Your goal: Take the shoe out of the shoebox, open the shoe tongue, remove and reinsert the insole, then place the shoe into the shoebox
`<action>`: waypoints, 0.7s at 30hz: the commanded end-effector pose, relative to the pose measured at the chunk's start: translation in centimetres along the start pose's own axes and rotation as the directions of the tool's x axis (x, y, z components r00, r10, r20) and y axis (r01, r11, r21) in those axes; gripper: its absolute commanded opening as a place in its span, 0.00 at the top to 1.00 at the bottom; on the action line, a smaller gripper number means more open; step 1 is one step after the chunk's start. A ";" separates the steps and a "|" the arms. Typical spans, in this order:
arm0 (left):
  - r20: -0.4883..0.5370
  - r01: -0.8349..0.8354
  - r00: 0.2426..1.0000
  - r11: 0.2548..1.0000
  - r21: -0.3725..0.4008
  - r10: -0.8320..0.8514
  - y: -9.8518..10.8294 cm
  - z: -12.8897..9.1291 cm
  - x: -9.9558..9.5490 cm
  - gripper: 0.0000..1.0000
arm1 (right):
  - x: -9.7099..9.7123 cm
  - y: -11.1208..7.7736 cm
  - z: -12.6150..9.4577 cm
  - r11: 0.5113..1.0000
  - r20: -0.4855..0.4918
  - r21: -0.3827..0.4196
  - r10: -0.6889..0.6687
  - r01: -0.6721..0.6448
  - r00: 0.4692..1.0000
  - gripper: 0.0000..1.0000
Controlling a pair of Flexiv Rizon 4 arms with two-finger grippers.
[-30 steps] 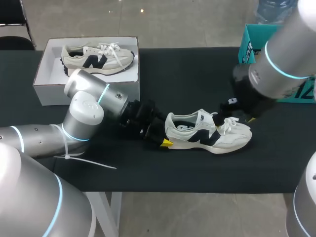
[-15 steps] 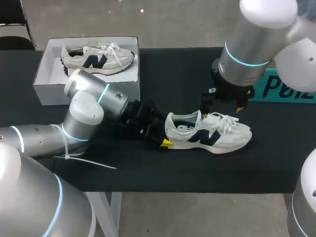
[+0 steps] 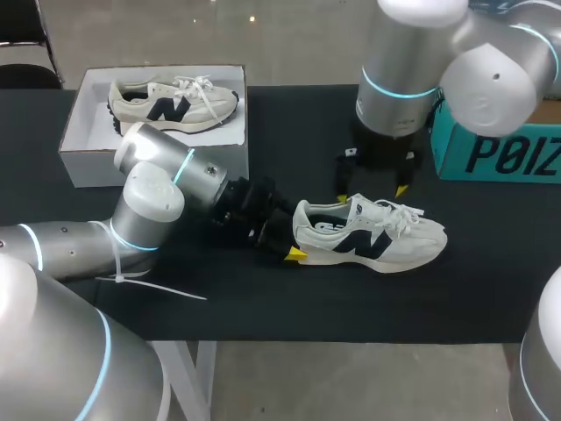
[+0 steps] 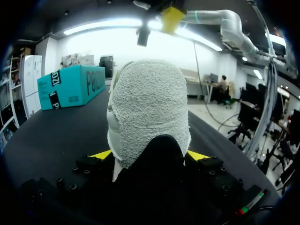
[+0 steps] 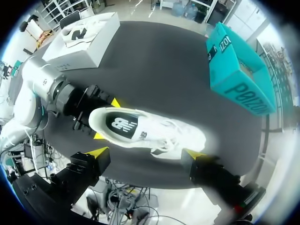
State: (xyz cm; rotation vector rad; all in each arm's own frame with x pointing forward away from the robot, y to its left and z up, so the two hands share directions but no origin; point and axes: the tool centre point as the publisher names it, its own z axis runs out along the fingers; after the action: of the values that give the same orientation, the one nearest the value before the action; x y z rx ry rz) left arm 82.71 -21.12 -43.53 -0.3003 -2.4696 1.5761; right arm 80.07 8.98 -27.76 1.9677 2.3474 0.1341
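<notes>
A white sneaker with a dark logo lies on its sole on the black table, toe to the right. My left gripper sits at its heel, one yellow fingertip on the near side; in the left wrist view the grey heel fills the gap between both fingers, so the gripper is shut on it. My right gripper hangs open above the shoe's tongue and laces, apart from them. From the right wrist the sneaker lies ahead of its spread gripper.
A white shoebox at the back left holds a second matching sneaker. A teal box stands at the back right, just beyond my right arm. A white cable tie is fastened round my left arm.
My right arm has swung from over the toe at the right to above the shoe's tongue, uncovering the teal box. The left arm and the shoe have stayed put.
</notes>
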 end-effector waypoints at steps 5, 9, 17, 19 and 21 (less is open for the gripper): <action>-0.002 0.001 1.000 1.000 -0.003 -0.001 0.5 0.5 -0.3 1.00 | 0.4 0.7 1.8 0.997 0.049 0.072 0.031 -0.034 0.998 0.00; -0.002 0.001 1.000 1.000 -0.003 -0.001 0.5 0.5 -0.3 1.00 | 0.6 0.8 2.3 0.996 0.090 0.079 0.045 -0.052 0.995 0.00; -0.002 0.001 1.000 1.000 -0.003 -0.001 0.5 0.5 -0.3 1.00 | 1.4 1.4 3.6 0.994 0.128 0.095 0.043 -0.056 0.991 0.00; -0.002 0.001 1.000 1.000 -0.003 -0.001 0.5 0.5 -0.3 1.00 | 1.6 1.4 3.8 0.993 0.131 0.099 0.044 -0.057 0.990 0.00; -0.002 0.001 1.000 1.000 -0.003 -0.001 0.5 0.5 -0.3 1.00 | 1.7 1.5 4.2 0.993 0.131 0.104 0.044 -0.058 0.990 0.00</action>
State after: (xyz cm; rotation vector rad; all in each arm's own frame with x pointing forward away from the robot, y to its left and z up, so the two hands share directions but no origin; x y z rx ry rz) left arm 82.71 -21.12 -43.53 -0.3003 -2.4696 1.5760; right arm 81.14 10.23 -31.01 2.0200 2.2724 -0.0854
